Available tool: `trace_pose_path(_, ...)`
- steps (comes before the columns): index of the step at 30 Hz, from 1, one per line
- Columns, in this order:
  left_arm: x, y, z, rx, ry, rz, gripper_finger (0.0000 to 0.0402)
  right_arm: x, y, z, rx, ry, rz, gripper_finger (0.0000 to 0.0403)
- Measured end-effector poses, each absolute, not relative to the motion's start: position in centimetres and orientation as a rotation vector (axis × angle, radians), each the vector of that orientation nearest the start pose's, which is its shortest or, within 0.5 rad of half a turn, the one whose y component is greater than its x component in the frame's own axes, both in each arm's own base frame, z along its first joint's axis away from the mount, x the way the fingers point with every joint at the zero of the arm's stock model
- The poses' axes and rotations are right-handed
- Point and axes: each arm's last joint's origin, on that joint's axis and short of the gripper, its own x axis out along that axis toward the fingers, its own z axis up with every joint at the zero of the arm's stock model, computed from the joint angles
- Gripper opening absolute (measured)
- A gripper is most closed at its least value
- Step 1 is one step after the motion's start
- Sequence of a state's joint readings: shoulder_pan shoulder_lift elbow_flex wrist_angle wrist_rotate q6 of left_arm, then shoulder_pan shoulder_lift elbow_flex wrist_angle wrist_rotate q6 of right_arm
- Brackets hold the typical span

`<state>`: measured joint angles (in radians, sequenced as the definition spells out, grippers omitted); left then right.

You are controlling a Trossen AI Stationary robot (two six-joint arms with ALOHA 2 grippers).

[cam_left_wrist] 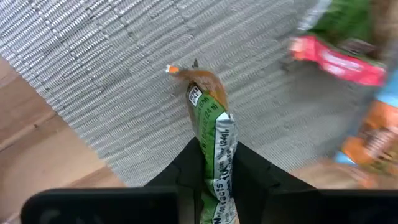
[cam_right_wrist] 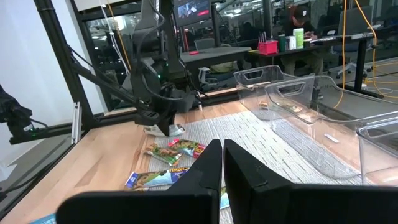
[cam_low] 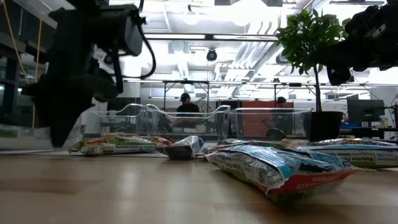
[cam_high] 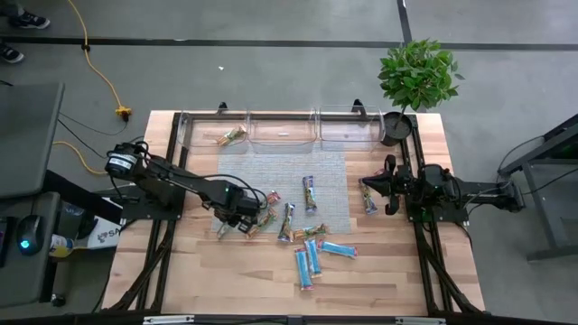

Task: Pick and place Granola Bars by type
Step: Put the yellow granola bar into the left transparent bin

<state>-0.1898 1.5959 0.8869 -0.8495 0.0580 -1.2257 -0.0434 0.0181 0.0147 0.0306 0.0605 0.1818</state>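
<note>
left gripper | clamped on tan-green bar (over mat)

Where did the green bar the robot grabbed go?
The green bar sits pinched in the left gripper, over the grey mat's near-left corner in the high view.

You can read little here. On the tan-green bar clamped in the left end effector, the wrapper's white panel reads "Nutrition Facts" in part, running lengthwise. On the light-blue bar lying nearest on the bench in the low view, you get white panels of small print, not legible. A white box beside the bench's left edge carries dark letters, too small to make out.
</note>
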Motion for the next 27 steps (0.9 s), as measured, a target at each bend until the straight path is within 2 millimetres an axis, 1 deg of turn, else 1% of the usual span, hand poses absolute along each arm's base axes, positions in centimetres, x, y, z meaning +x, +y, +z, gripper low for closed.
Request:
trace_pose_path(3,25.2,-4.9,17.6,-0.811,1.419,0.761,0.0054,9.8,-0.6,17.0,0.182,-0.036,-0.101,0.0000)
trace_pose_path(6,25.6,-4.1,20.0,-0.765,1.391,0.785,0.0054,9.8,-0.6,17.0,0.182,-0.036,-0.101,0.0000)
trace_pose_path(9,25.9,-2.6,23.1,-0.717,1.319,0.827,0.0054,9.8,-0.6,17.0,0.182,-0.036,-0.101,0.0000)
trace_pose_path(12,25.8,-0.5,26.1,-0.627,1.246,0.916,0.0054,9.8,-0.6,17.0,0.182,-0.035,-0.102,0.0000)
trace_pose_path(15,25.4,2.2,28.8,-0.518,1.202,1.013,0.0054,9.8,-0.6,17.0,0.182,-0.035,-0.101,0.0000)
trace_pose_path(17,25.2,4.3,30.1,-0.470,1.168,1.075,0.0054,9.8,-0.6,17.0,0.182,-0.034,-0.101,0.0000)
trace_pose_path(19,24.8,6.6,30.9,-0.425,1.162,1.127,0.0054,9.8,-0.6,17.0,0.182,-0.035,-0.101,0.0000)
trace_pose_path(22,24.2,10.5,31.5,-0.425,1.124,1.176,0.0054,9.8,-0.6,17.0,0.182,-0.037,-0.102,0.0000)
trace_pose_path(27,22.4,16.2,31.5,-0.499,1.103,1.175,0.0054,9.8,-0.6,17.0,0.182,-0.038,-0.101,0.0000)
